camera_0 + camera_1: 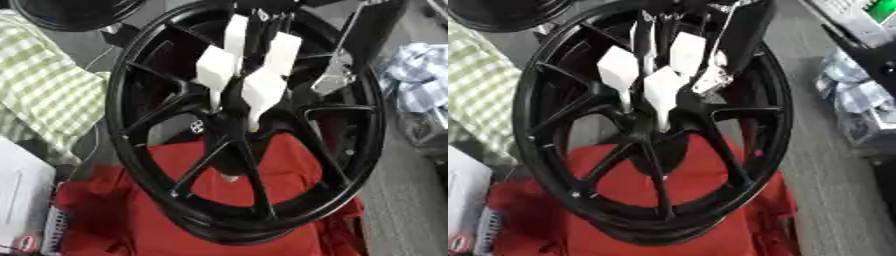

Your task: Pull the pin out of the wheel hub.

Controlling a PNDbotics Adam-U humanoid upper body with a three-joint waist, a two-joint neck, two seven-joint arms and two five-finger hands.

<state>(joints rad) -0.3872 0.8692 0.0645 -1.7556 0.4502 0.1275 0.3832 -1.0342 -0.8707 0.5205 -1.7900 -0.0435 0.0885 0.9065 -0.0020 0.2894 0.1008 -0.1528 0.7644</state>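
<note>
Nearest us we see a red cloth (pixel 254 235) under the wheel's lower rim; on it stands a black wheel (pixel 131 150), its spokes meeting at the hub (pixel 229 117); a small pale pin (pixel 229 177) shows just below the hub; over the hub our right hand (pixel 249 75) reaches down from above, its dark fingers (pixel 662 92) spread near the white block-headed pegs standing in the hub, gripping nothing; a green checked cloth (pixel 44 95) lies left

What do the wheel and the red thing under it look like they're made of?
Wheel: looks like cast metal with a glossy black finish; thin rigid spokes and light glints along the rim suggest it, though painted alloy is a guess. Red thing: cloth, matte, with soft folds and creases.
</note>
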